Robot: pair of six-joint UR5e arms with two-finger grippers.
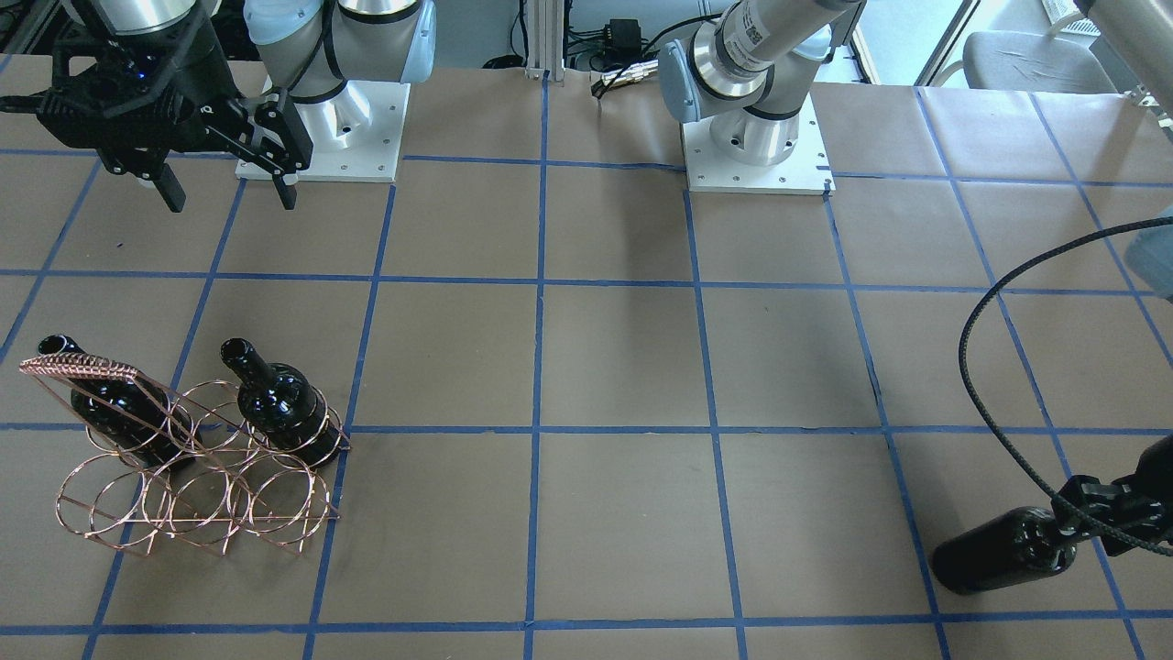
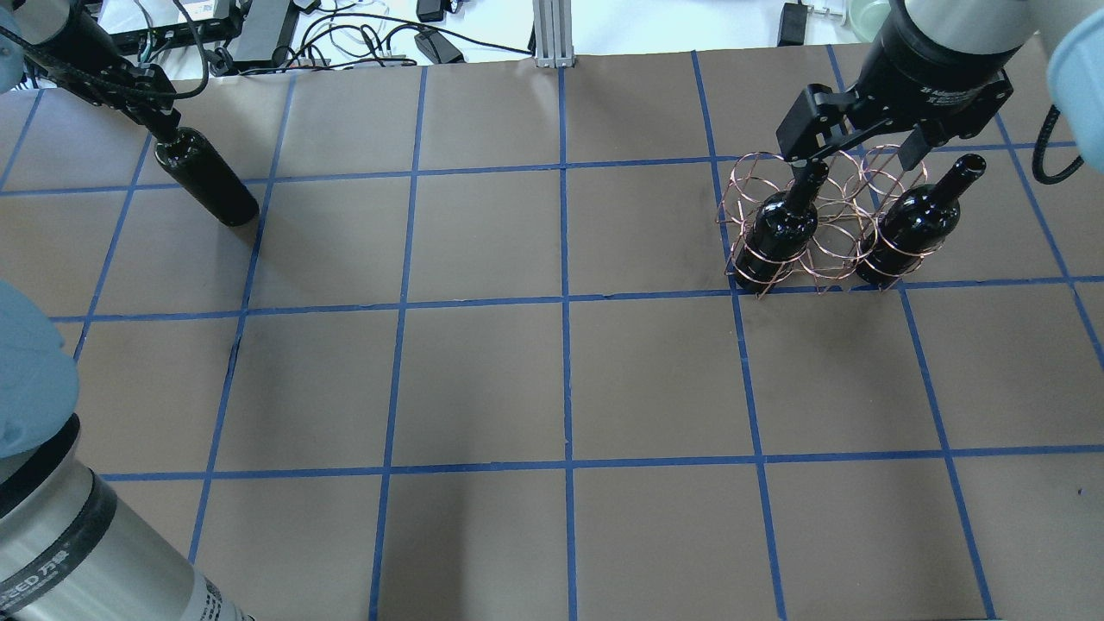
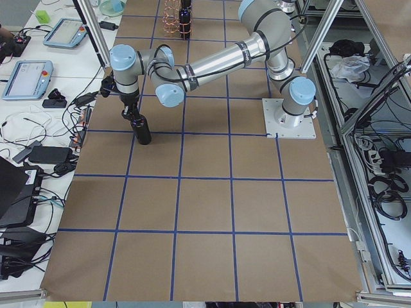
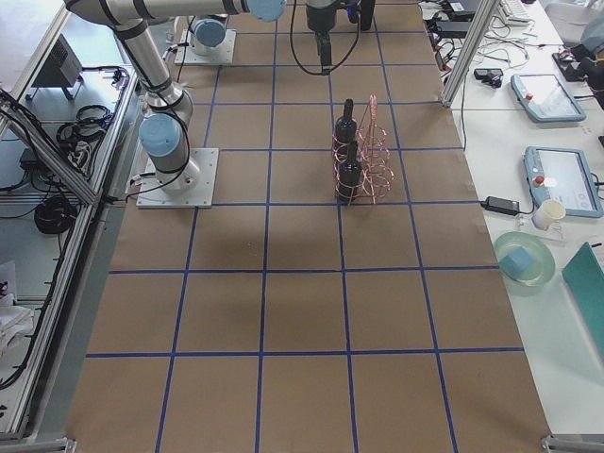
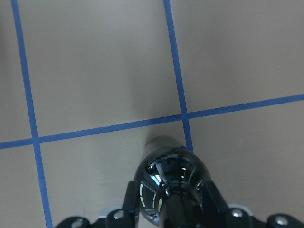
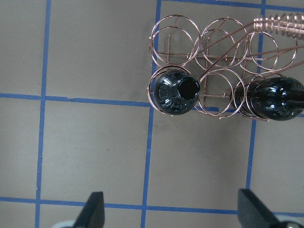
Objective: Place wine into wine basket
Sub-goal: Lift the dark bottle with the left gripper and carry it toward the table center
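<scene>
Neck of wine (image 2: 211, 181) mostly hidden within closing left tool (image 5: 169, 199); right tool (image 6: 170, 199) agape, empty.

Glossy black wine (image 2: 207, 185); copper wine basket (image 1: 81, 368); brown table (image 2: 483, 379), blue grid.

Wine bottle (image 5: 168, 178): near-black glass, smooth, high gloss, reflective. Wine basket (image 1: 78, 368): thin copper-toned metal wire, shiny. Bench (image 2: 483, 379): matt brown paper, lined with blue tape (image 2: 567, 379). Right end effector (image 1: 231, 197): matt black, plastic-looking.
</scene>
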